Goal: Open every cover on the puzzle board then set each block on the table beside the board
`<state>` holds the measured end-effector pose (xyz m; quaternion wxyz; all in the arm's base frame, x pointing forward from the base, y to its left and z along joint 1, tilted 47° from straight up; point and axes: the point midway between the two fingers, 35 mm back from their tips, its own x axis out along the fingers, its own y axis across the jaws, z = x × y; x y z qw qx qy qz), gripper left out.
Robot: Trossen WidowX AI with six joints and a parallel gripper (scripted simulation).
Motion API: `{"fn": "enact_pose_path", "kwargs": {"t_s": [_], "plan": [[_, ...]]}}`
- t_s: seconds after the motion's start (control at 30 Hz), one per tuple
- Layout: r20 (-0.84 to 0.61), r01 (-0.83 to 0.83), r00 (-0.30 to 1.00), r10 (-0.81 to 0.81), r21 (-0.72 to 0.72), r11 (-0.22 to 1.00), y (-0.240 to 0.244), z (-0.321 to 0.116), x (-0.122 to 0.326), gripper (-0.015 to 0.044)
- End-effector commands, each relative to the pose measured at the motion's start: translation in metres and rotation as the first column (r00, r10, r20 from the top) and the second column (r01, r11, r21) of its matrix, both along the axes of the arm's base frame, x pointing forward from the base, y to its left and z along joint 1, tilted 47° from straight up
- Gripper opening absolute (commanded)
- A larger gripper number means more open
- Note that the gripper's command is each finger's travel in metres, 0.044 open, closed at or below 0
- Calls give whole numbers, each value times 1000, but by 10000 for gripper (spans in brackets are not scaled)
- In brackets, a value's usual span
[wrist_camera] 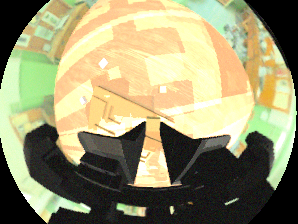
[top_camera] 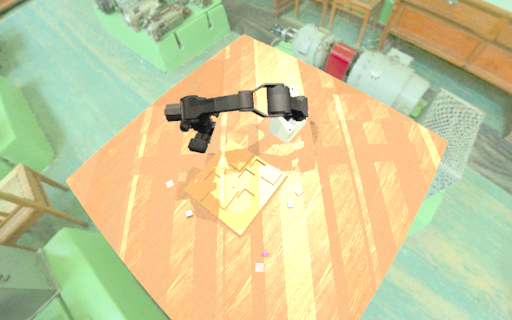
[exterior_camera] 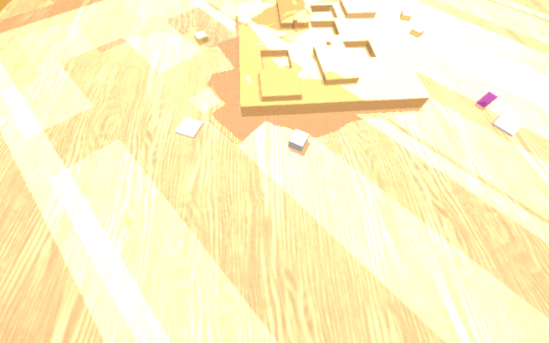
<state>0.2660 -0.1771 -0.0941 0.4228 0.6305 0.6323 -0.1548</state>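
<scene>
The tan puzzle board (top_camera: 240, 228) (exterior_camera: 332, 106) (wrist_camera: 130, 104) lies on the table. In the exterior view a square cover (exterior_camera: 279, 84) sits in front of an open well (exterior_camera: 274, 60). A larger cover (exterior_camera: 338, 65) lies left of another open well (exterior_camera: 358, 48). Two more covers (exterior_camera: 292, 12) (exterior_camera: 358, 7) flank the open wells at the back. I make out no block in the wells. My gripper (top_camera: 197, 146) (wrist_camera: 153, 122) is above the table by the board's back left, open, with nothing between its fingers.
Around the board lie a block (exterior_camera: 201, 37) (wrist_camera: 163, 89), a white cube (top_camera: 188, 213) (exterior_camera: 298, 140), a flat white piece (top_camera: 169, 183) (exterior_camera: 189, 126), two pale blocks (top_camera: 298, 192) (top_camera: 290, 204), a purple block (top_camera: 264, 253) (exterior_camera: 486, 99) and another flat white piece (top_camera: 259, 267) (exterior_camera: 506, 125).
</scene>
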Motion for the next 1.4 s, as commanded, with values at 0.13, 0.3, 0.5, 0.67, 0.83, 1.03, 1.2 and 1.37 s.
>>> {"fn": "enact_pose_path", "kwargs": {"t_s": [0.13, 0.3, 0.5, 0.67, 0.83, 1.03, 1.2, 1.37], "plan": [[2, -8, 1000, 8, 5, 1000, -12, -21, -21, 80], [4, -11, 1000, 11, 13, 1000, -19, -34, -36, 80], [9, -15, 1000, 14, 25, 1000, -24, -49, -54, 80], [14, -18, 1000, 17, 35, 999, -27, -61, -68, 80], [15, -18, 1000, 18, 36, 999, -26, -64, -70, 80], [15, -18, 1000, 17, 36, 999, -20, -72, -67, 80], [15, -18, 1000, 17, 36, 999, -15, -78, -65, 80], [15, -18, 1000, 17, 35, 999, -9, -84, -63, 80]]}}
